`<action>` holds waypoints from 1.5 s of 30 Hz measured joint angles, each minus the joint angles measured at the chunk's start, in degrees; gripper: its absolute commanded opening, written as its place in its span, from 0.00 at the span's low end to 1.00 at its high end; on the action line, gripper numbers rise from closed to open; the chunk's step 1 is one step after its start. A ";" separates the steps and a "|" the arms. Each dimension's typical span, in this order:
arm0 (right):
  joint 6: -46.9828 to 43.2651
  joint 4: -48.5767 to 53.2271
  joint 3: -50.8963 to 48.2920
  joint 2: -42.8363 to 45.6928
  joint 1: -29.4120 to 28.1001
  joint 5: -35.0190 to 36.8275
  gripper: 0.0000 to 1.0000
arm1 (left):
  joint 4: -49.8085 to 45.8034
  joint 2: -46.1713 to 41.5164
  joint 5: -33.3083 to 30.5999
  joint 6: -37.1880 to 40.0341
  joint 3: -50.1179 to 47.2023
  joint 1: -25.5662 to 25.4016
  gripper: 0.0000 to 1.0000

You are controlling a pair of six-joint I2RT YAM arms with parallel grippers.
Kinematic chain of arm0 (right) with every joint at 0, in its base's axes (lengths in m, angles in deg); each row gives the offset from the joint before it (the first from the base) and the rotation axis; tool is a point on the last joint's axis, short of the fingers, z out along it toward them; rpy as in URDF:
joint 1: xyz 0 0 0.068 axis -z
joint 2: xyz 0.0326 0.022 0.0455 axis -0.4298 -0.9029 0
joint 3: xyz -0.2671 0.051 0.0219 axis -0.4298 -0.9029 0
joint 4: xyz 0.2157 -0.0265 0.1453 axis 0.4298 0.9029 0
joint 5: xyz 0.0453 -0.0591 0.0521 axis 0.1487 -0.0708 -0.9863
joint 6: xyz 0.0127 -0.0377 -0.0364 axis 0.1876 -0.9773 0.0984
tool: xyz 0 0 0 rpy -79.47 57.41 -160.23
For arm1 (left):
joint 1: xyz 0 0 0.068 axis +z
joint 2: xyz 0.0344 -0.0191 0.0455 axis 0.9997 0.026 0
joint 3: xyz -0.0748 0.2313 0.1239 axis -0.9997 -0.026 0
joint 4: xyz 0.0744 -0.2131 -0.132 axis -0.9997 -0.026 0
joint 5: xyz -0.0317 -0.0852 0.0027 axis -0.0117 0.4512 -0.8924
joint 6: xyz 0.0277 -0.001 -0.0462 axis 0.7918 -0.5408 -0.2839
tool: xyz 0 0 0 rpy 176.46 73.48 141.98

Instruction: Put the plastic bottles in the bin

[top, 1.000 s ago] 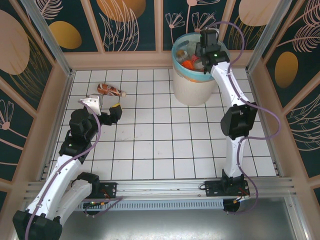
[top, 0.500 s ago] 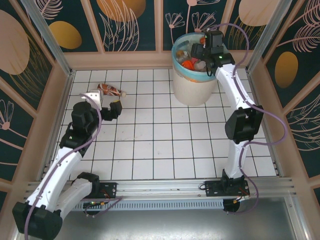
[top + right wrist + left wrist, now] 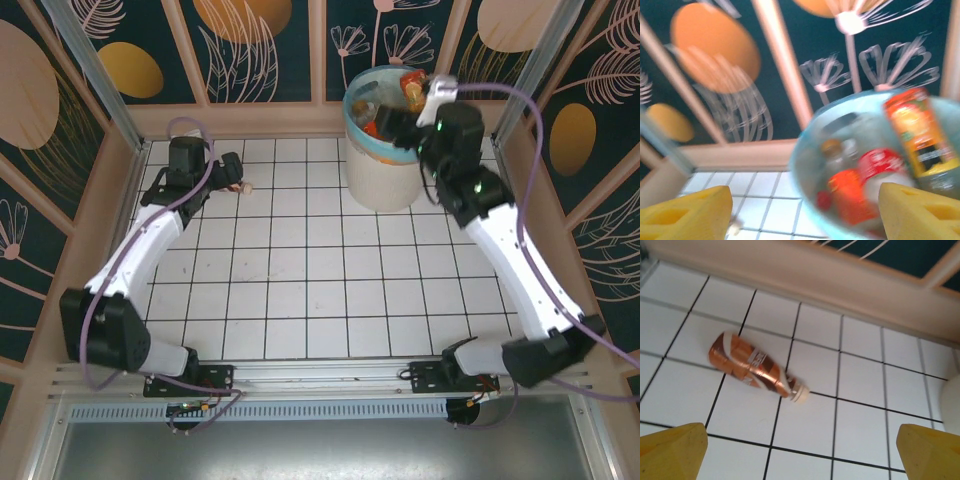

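A brown plastic bottle [image 3: 752, 364] with a cream cap lies on its side on the white tiles, close to the far wall. My left gripper [image 3: 800, 460] hangs above and just short of it, open, with nothing between its yellow fingertips [image 3: 670, 452]. From the top, this gripper [image 3: 228, 168] covers most of that bottle [image 3: 241, 187]. The white bin [image 3: 380, 180], lined in light blue, stands at the far wall. Several plastic bottles [image 3: 880, 165] with red and orange labels lie inside the bin [image 3: 799, 165]. My right gripper [image 3: 392, 122] is open and empty at its rim, and the right wrist view shows that gripper [image 3: 802, 215] facing into it.
A wooden ledge [image 3: 840, 285] and patterned panels close in the tiled floor [image 3: 320, 270] at the back and both sides. The left wall post [image 3: 100, 90] stands close to my left arm. Open tiles stretch between the two arms.
My left arm has swung forward to the far left, over the brown bottle, opening wider. My right arm has pulled back and risen from over the bin, and its jaws have opened.
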 measured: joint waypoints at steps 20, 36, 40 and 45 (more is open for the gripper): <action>8.11 -4.55 -30.25 14.64 -14.14 -4.28 0.74 | -2.45 34.53 7.74 -17.66 24.79 9.09 0.95; 8.28 -5.79 -35.95 17.92 -14.23 -2.58 0.74 | -4.00 45.03 8.66 -22.60 27.96 9.09 0.72; 8.28 -5.79 -37.27 17.92 -14.23 -2.45 0.73 | -4.11 45.11 8.76 -20.98 28.00 9.09 0.59; 8.26 -5.84 -37.57 17.90 -14.23 -2.45 0.73 | -4.55 44.98 8.83 -18.91 28.28 9.09 0.55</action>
